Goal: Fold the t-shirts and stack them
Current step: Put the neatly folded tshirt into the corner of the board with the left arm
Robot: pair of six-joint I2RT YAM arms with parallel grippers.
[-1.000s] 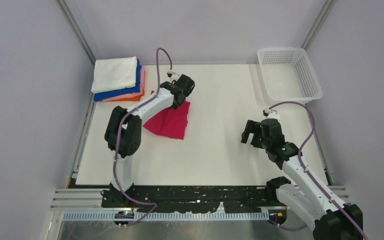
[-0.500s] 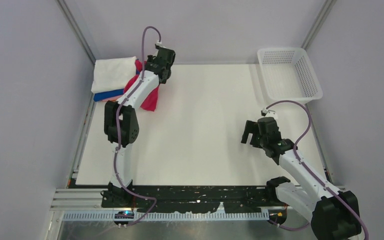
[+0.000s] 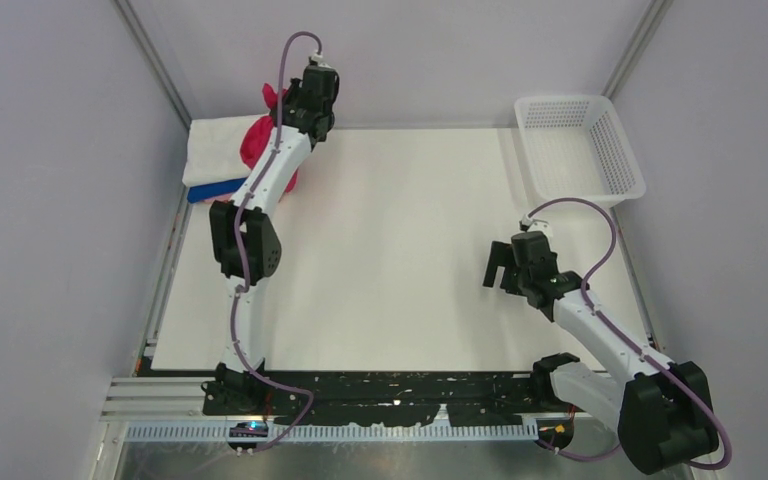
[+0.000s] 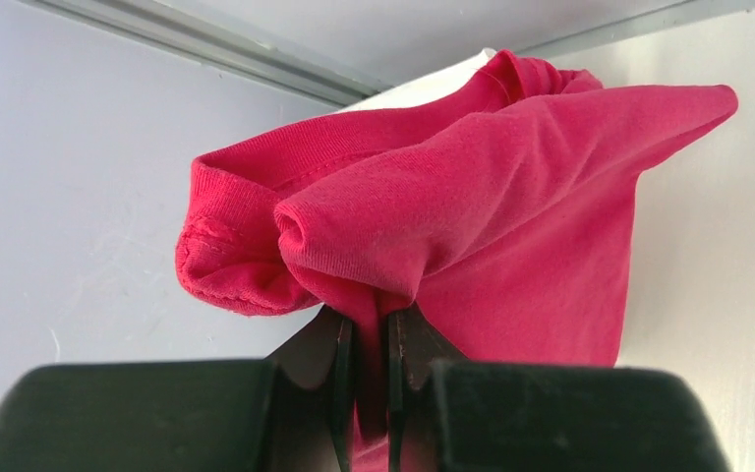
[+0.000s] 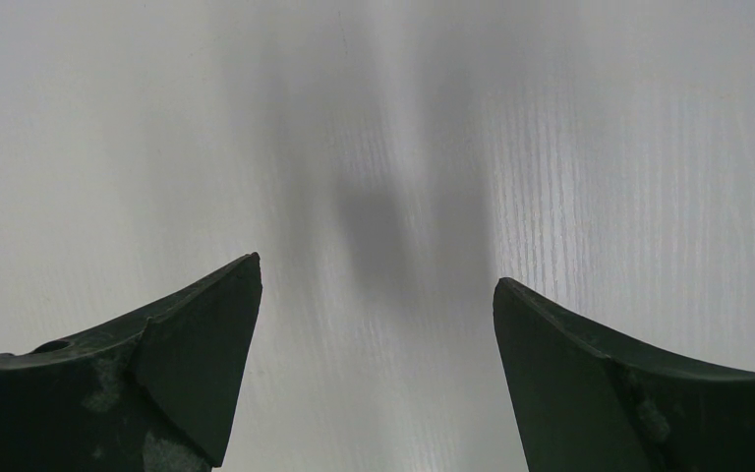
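The red t-shirt (image 4: 492, 197) hangs bunched and creased, its ribbed collar curling to the left. The left gripper (image 4: 366, 339) has its jaws pinched tight on a fold of the cloth. The shirt is held up over the stack of folded shirts (image 3: 215, 150), white on top with blue beneath, at the far left corner of the desk (image 3: 410, 250). The left arm stretches right out to that corner. The right arm is bent low, and the right gripper (image 5: 374, 270) points down at the desk on the right side, jaws spread wide apart.
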